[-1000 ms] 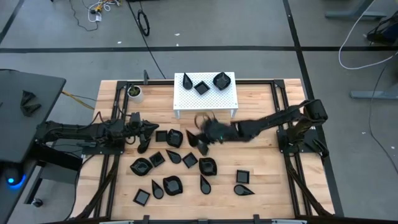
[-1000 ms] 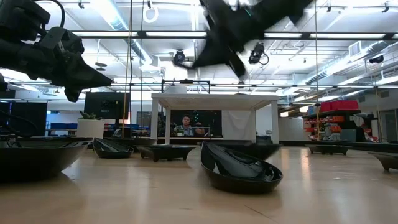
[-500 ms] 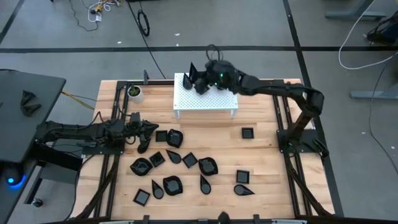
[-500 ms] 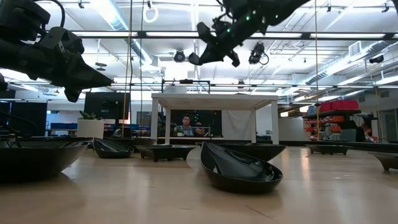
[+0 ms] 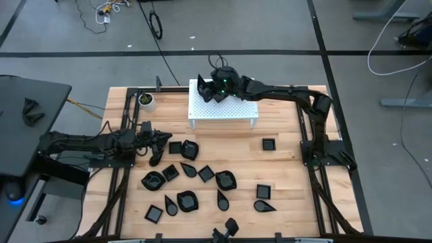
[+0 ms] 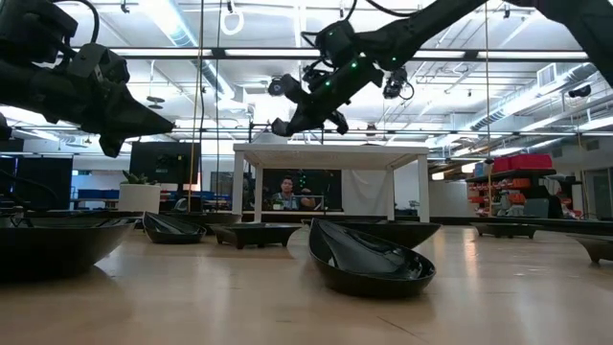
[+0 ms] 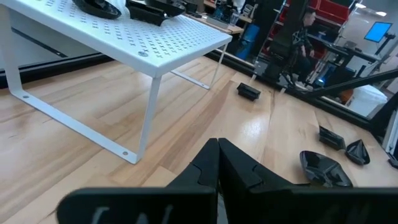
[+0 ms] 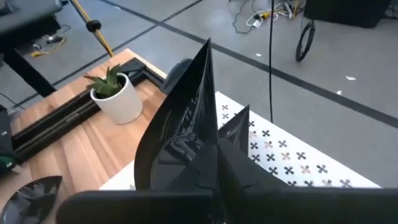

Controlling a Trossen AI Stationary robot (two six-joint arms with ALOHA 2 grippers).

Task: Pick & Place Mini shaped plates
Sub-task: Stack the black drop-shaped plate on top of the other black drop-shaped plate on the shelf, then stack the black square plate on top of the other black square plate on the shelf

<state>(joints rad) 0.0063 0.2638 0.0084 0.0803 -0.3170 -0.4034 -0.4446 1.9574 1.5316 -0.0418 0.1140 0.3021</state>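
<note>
Several glossy black mini shaped plates [image 5: 189,177] lie flat on the wooden table; the nearest shows in the low view [image 6: 369,261]. Others rest on a white perforated stand [image 5: 233,108], seen too in the left wrist view [image 7: 152,9]. My right gripper [image 5: 206,86] hangs over the stand's left far part, shut on a teardrop plate [image 8: 180,124]. My left gripper [image 5: 162,140] is shut and holds nothing; it hovers over the table's left side beside the plates [image 7: 217,163]. My right gripper pinches the teardrop plate between its two fingers [image 8: 233,165] at the rim of its broad end [image 8: 205,146]. The plate stands on edge, its pointed tip [image 8: 208,45] away from the fingers. It is lifted clear, just above the stand's top [image 6: 287,125].
A small white pot with a green plant [image 5: 146,101] stands at the table's far left, close to the stand. Black rails [image 5: 307,121] run along both table sides. A lone square plate [image 5: 268,143] lies right of the stand's legs, with bare wood around it.
My right gripper has risen from the middle of the table with the teardrop plate, swung toward the far edge over the white stand, then moved left and lower above the stand's left part. My left arm has kept still.
</note>
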